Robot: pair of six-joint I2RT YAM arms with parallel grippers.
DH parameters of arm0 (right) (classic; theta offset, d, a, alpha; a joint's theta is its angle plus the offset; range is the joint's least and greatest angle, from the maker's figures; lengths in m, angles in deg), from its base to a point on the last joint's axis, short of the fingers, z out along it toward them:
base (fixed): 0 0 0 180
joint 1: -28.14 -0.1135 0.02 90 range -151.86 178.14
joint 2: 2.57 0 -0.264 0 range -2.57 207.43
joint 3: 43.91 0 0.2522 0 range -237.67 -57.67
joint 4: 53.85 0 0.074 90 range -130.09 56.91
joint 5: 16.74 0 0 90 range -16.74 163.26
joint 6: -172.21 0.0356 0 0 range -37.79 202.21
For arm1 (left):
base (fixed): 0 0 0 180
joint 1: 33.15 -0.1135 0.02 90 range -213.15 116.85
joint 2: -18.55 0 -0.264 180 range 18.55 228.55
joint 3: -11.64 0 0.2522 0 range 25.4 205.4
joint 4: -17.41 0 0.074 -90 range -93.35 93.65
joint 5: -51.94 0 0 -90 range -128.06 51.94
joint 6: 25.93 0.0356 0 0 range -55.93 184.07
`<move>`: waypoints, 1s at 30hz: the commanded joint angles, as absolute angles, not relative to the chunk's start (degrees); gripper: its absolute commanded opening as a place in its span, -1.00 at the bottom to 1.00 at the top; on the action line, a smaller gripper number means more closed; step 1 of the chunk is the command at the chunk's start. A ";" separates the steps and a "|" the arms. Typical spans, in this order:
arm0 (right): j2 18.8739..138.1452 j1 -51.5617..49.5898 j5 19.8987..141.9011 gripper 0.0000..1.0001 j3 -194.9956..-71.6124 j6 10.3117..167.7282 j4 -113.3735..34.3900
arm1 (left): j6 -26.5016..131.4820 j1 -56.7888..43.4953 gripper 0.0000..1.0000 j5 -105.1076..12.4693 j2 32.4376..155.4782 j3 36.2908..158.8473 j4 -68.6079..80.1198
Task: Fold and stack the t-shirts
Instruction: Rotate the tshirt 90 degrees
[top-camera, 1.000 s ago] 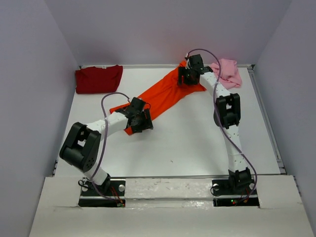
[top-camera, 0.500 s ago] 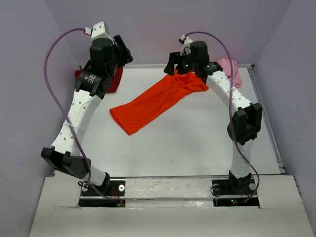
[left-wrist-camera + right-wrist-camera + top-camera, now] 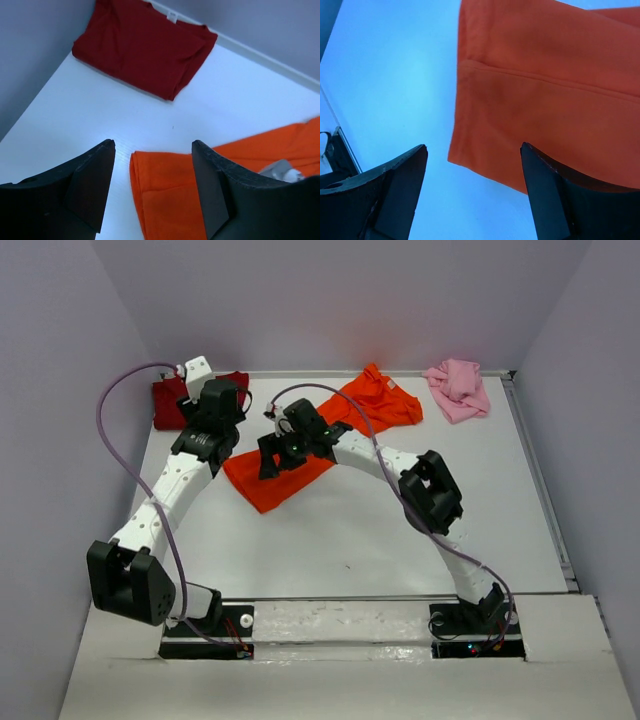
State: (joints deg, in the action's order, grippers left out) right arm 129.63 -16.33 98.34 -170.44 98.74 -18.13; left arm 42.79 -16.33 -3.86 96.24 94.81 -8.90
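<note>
The orange t-shirt (image 3: pixel 372 405) lies as a long folded strip slanting from the back middle toward the front left. My left gripper (image 3: pixel 218 440) hovers open over its left corner; in the left wrist view that gripper (image 3: pixel 152 145) has the orange corner (image 3: pixel 170 200) between its fingers without touching it. My right gripper (image 3: pixel 283 458) is open above the strip's near end; the right wrist view shows this gripper (image 3: pixel 473 146) apart from the orange cloth (image 3: pixel 545 75). The dark red t-shirt (image 3: pixel 170 405) (image 3: pixel 145 45) lies folded at the back left. The pink t-shirt (image 3: pixel 458 390) is crumpled at the back right.
Purple walls close the white table (image 3: pixel 400 530) in on the left, back and right, with a raised rim (image 3: pixel 540 480) along the right side. Both arms lean over the left half of the table, their cables looping above them.
The right gripper has left the orange shirt's far end and swung to its near left end. The left arm came down from high at the back left to the shirt's left corner.
</note>
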 commanded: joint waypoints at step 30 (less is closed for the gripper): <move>130.96 -23.28 100.07 0.57 -154.56 106.11 -28.21 | 41.13 -20.40 0.45 -12.57 91.24 97.91 -5.31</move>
State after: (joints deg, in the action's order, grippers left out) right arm 134.66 -22.58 102.49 -164.47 104.34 -30.48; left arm 40.93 -20.50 -11.56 92.55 96.64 -6.96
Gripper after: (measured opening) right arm 0.787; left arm 0.724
